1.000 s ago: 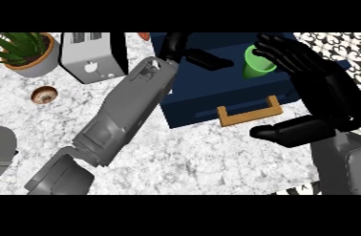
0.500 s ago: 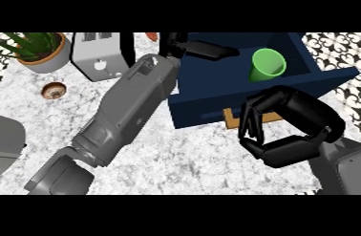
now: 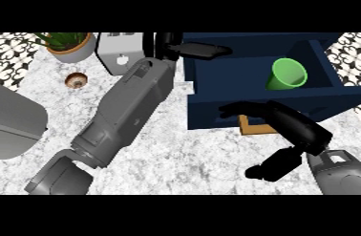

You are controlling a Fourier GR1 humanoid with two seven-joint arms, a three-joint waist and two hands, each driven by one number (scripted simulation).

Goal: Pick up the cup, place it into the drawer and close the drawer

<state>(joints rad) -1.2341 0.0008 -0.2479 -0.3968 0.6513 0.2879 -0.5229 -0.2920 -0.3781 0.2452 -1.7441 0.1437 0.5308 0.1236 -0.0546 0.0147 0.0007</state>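
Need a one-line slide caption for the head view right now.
Green cup lies inside the open navy drawer; right hand at its front, left hand on its back corner.

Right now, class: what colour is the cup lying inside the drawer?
Bright green; the cup shows best in the head view, inside the navy drawer.

No text, label or number can be read anywhere here (the grey toaster (image 3: 120,51) carries only an apple-shaped logo, and the navy drawer (image 3: 233,99) front is plain).
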